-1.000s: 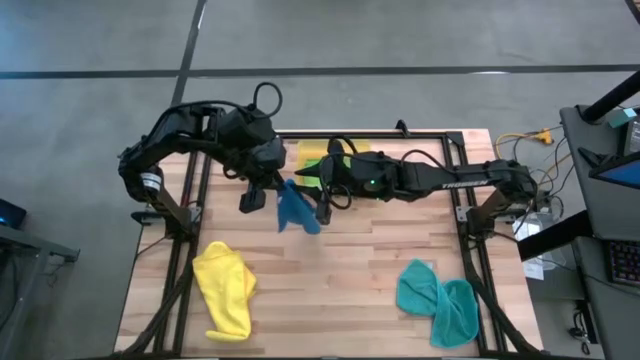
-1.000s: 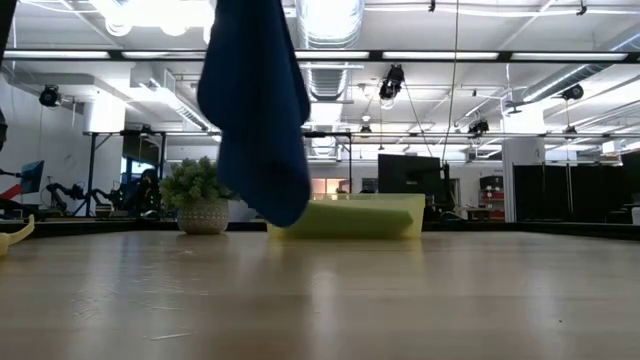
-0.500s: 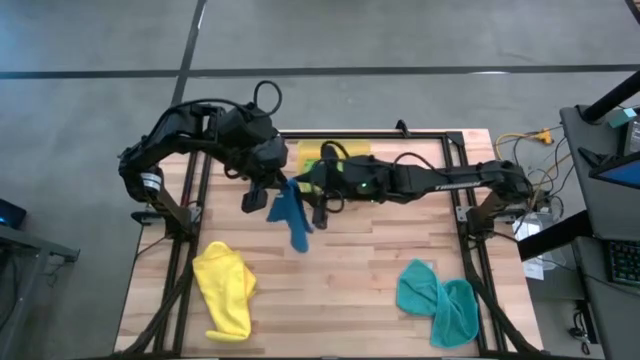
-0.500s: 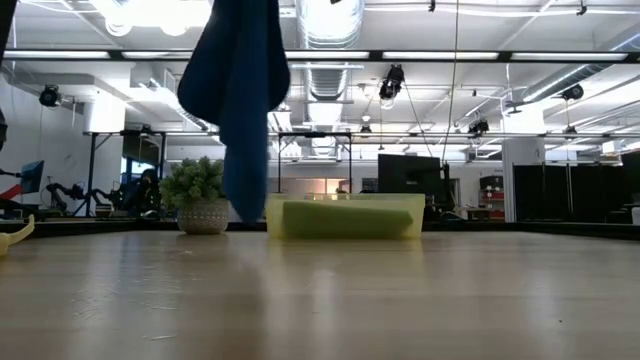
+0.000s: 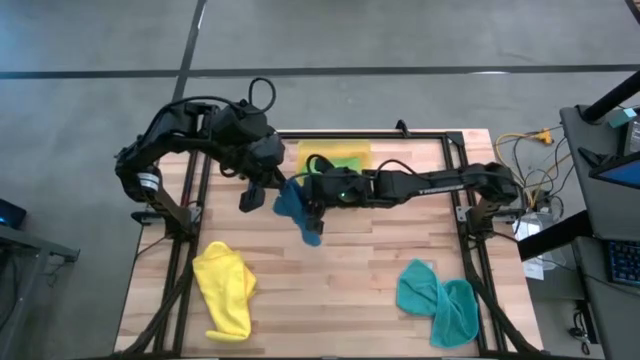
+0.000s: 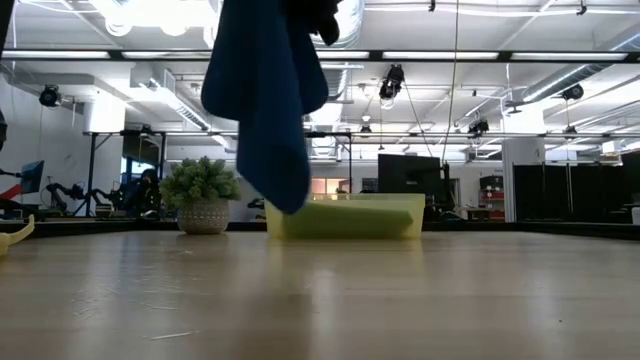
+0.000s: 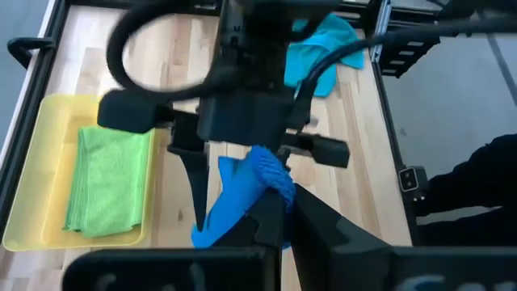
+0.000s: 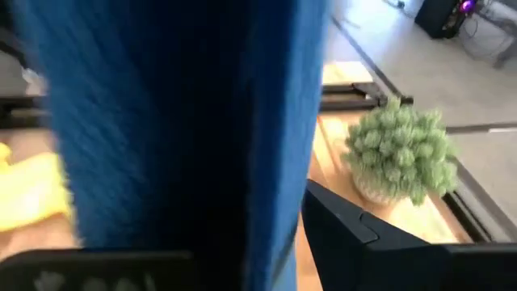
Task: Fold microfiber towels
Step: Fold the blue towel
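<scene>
The left gripper (image 5: 262,188), its arm bent over the table's far left, pinches the top of the bright blue towel (image 5: 297,210), which hangs clear of the table. The right gripper (image 5: 312,200), arm stretched level, reaches alongside the cloth; it does not grip yet, and whether it is closing cannot be told.

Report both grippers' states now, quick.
Left gripper: shut on the blue towel, holding it up above the table.
Right gripper: at the hanging blue towel; it is partly open; whether it is closing cannot be told.
</scene>
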`<state>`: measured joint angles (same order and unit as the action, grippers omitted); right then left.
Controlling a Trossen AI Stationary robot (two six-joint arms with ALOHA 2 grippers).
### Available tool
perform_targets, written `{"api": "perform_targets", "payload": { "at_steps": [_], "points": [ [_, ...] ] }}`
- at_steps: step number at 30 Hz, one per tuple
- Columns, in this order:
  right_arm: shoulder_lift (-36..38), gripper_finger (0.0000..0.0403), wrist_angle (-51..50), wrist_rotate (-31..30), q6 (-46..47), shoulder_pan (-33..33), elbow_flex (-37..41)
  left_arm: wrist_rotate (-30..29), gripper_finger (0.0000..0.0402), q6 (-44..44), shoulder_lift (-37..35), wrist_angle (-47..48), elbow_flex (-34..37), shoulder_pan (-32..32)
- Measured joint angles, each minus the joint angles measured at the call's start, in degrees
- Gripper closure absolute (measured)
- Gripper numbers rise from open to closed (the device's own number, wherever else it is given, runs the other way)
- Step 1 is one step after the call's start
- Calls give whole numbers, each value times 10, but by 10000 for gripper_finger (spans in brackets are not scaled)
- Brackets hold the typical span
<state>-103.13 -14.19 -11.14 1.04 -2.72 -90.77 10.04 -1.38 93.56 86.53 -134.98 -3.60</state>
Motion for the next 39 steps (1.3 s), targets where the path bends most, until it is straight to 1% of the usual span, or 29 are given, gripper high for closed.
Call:
{"api": "perform_targets", "payload": {
  "at_steps": [8,13,16,20,24,26,28,31,33,35,39],
  "points": [
    [1,319,3,10,10,7,52,0,401,-13,-10,0,0,0],
    [12,321,57,13,27,8,105,0,401,-13,-18,0,0,0],
    [17,325,94,26,35,9,131,0,401,-13,-21,0,0,0],
    [17,344,106,26,39,9,149,0,401,-13,-23,0,0,0],
    [23,382,100,26,39,10,160,0,402,-13,-25,0,0,0],
    [32,391,94,26,39,10,161,0,402,-13,-26,0,0,0],
    [44,393,77,23,35,11,161,0,401,-13,-26,1,0,0],
    [71,394,25,22,23,15,160,0,402,-12,-26,6,0,0],
    [92,394,-28,21,15,18,156,-3,401,-9,-25,20,0,-1],
    [119,394,-91,21,3,21,151,-18,401,-6,-23,34,1,-1],
    [175,394,-202,23,-29,30,141,-38,401,25,-20,34,5,-1]
  ]
}}
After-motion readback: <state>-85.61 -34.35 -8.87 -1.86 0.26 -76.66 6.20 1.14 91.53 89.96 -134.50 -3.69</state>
